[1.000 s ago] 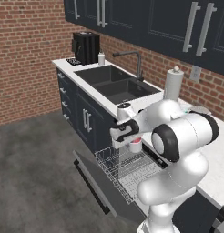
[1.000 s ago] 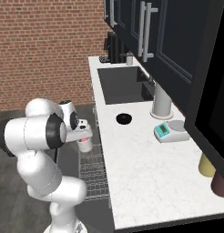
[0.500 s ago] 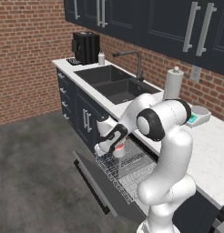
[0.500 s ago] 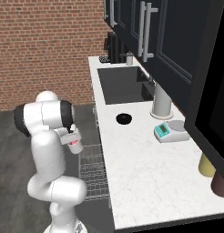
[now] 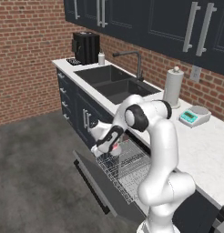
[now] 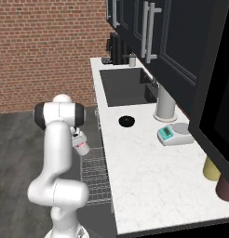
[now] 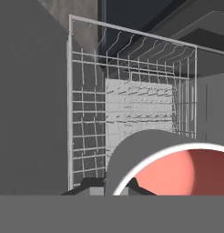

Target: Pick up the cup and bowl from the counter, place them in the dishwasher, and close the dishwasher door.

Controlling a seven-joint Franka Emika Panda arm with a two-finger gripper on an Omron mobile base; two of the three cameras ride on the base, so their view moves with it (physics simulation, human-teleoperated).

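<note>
My gripper (image 5: 109, 144) is shut on the cup (image 5: 115, 147), a small white-grey cup with a pinkish-red inside, held tilted low over the front of the dishwasher's silver wire rack (image 5: 127, 167). The hand view has the cup (image 7: 165, 164) close up between the fingertips, with the rack (image 7: 132, 104) spread beyond it. From the right, the cup (image 6: 82, 147) hangs beside the counter's front edge, above the rack (image 6: 95, 174). The black bowl (image 6: 126, 121) sits on the white counter (image 6: 149, 176). The dishwasher door (image 5: 93, 181) lies folded down and open.
A dark sink (image 5: 114, 84) with a faucet (image 5: 137, 61) lies left of the dishwasher. A paper towel roll (image 5: 173, 87) and a small scale (image 5: 194, 116) stand at the back. A yellow tumbler (image 6: 210, 168) and a maroon tumbler (image 6: 225, 188) stand at the counter's near right end.
The arm has swung down and to the left with the cup, from about counter height to just over the front part of the rack. The bowl has not moved.
</note>
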